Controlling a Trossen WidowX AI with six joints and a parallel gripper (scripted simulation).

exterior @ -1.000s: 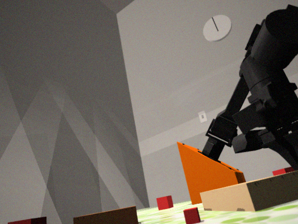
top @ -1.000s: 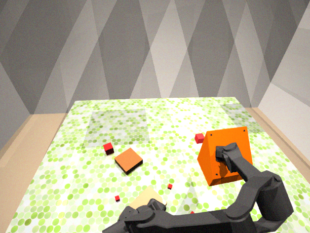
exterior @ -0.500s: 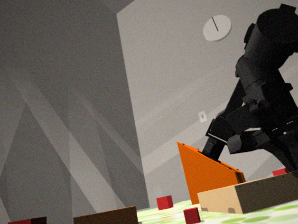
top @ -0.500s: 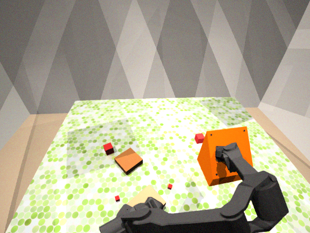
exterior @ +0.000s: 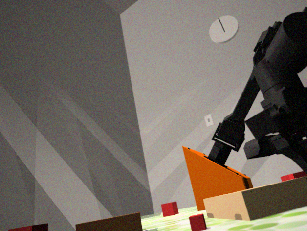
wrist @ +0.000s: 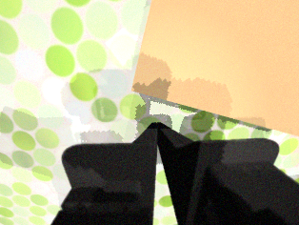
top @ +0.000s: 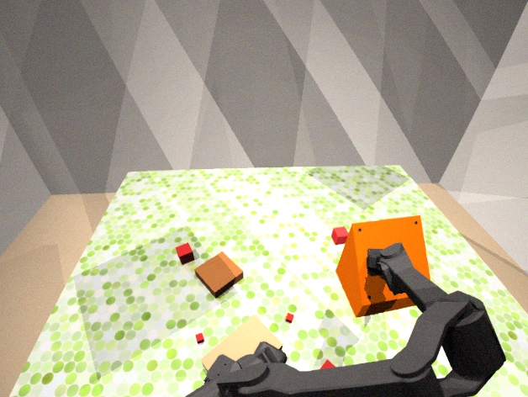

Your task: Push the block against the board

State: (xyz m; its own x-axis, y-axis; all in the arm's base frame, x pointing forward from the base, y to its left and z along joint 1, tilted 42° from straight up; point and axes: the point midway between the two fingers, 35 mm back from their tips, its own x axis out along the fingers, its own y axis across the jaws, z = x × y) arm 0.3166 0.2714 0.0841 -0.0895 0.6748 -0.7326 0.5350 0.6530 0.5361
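Note:
The square block point(top: 216, 273) point(exterior: 109, 223) is brown-orange and lies flat left of the middle in the top view, partly shaded. The pale tan board point(top: 245, 336) point(exterior: 223, 204) point(wrist: 214, 48) lies flat nearer the front, clearly apart from the block, partly hidden by the arm in the top view. My gripper point(wrist: 156, 127) is shut and empty. In the wrist view its fingertips are just below the board's lower edge, near its left corner, with a narrow strip of tabletop visible between. The fingertips cannot be made out in the top and exterior views.
The orange wedge point(top: 390, 239) point(exterior: 213, 181) stands at the right under the arm's base. A red cube point(top: 184, 252) sits close behind the block, another point(top: 340, 235) beside the wedge. Small red cubes point(top: 289, 317) point(top: 199, 337) flank the board, and a red piece point(top: 327, 364) shows behind the arm.

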